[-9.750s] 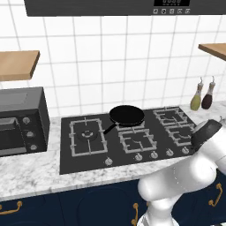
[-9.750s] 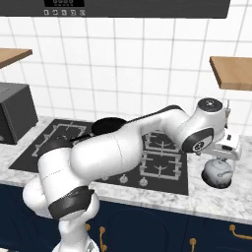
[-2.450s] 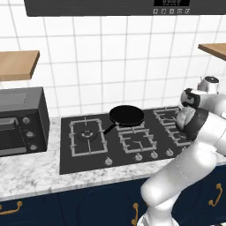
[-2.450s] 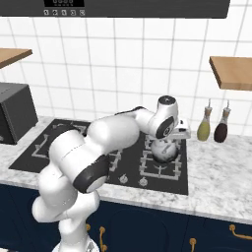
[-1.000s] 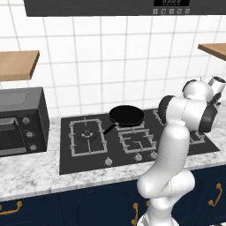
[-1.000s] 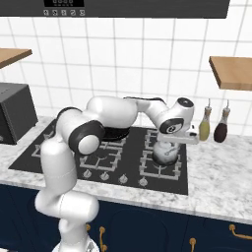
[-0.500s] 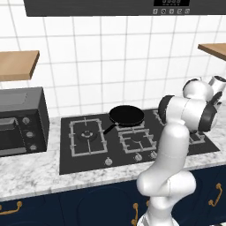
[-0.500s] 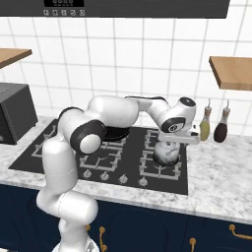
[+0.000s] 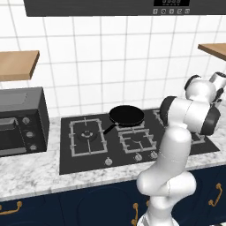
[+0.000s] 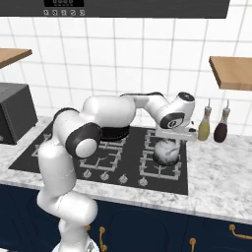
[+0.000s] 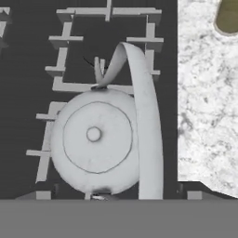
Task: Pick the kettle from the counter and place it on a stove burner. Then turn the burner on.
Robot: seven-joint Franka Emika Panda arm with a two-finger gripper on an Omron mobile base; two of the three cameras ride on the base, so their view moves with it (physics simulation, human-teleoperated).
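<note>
The silver-grey kettle stands upright on the front right burner of the black stove. My gripper hovers just above it, open, holding nothing. In the hand view I look straight down on the kettle, with its round lid knob in the middle. Its arched handle band lies to the right, and no finger touches it. The marbled counter begins just right of the stove.
A black frying pan sits on the back middle burner. Two slim bottles stand by the wall right of the stove. A row of round knobs lines the stove's front edge. A black toaster oven stands at the far left.
The jaws have opened and let go of the kettle's handle. The kettle stays on the front right burner, and the arm has hardly moved.
</note>
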